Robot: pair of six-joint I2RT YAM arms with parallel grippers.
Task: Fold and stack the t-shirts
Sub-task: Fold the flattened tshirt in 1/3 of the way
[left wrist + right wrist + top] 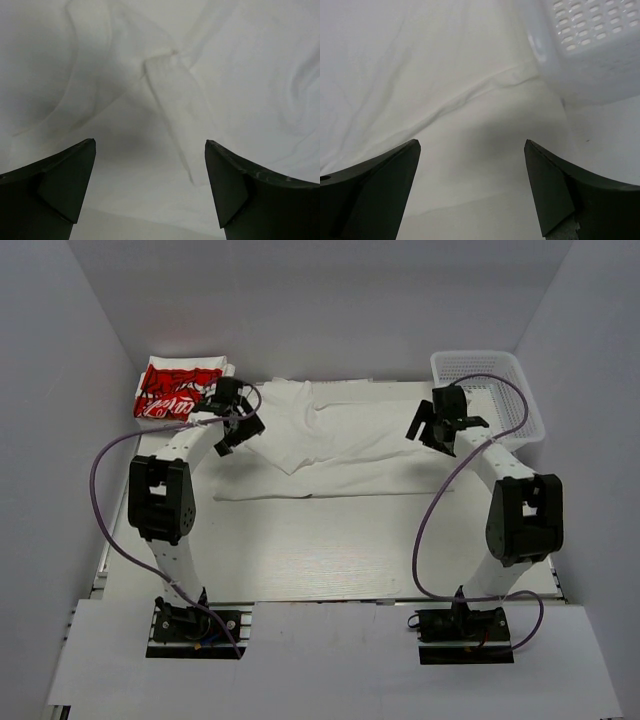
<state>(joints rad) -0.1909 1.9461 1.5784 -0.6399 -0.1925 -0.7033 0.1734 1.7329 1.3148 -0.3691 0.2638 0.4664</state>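
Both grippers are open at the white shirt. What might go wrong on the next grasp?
The left gripper is over a creased flap of the white t-shirt; it may pinch extra layers.
The right gripper is close to the mesh basket; a sideways move might nudge it.
The folded red-printed t-shirt lies beside the left gripper and could get dragged.

On the white table (330, 540)

A plain white t-shirt (340, 445) lies spread and rumpled under both pairs of fingers. A folded red-printed t-shirt (175, 390) lies just beyond the left fingers (226, 443). A mesh basket (505, 360) stands just outside the right fingers (416, 422)
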